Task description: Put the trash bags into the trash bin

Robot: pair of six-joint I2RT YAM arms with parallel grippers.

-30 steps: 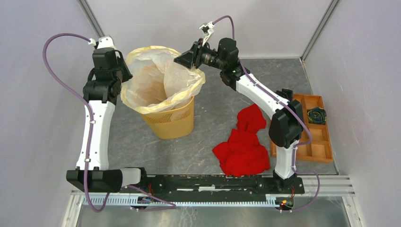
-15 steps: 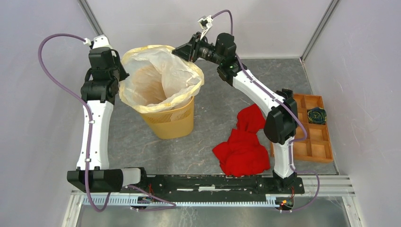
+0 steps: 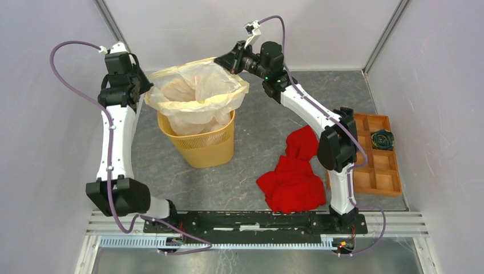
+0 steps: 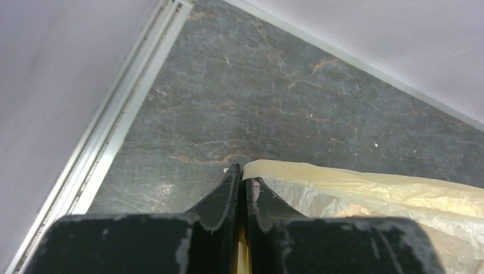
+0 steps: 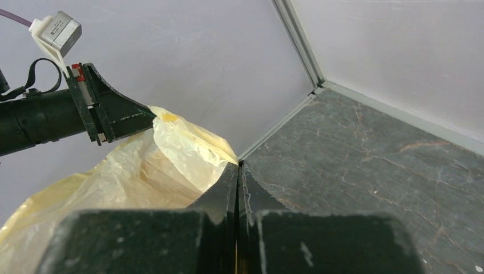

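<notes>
While left fingers [image 4: 225, 193] and right fingers [image 5: 224, 191] pinch the trash bag [image 3: 197, 91], it half hides the bin [image 3: 201, 147].

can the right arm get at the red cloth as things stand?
Probably not yet: the right gripper has its jaws shut on the rim of the trash bag, above the trash bin. The red cloth lies uncovered near that arm's base, so the way looks free once it lets go.

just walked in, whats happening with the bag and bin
Both arms hold the trash bag by its rim: the left gripper pinches one side, the right gripper the opposite side. The bag's top is stretched above the trash bin, with its lower part hanging inside. A red cloth lies beside the bin, untouched.
</notes>
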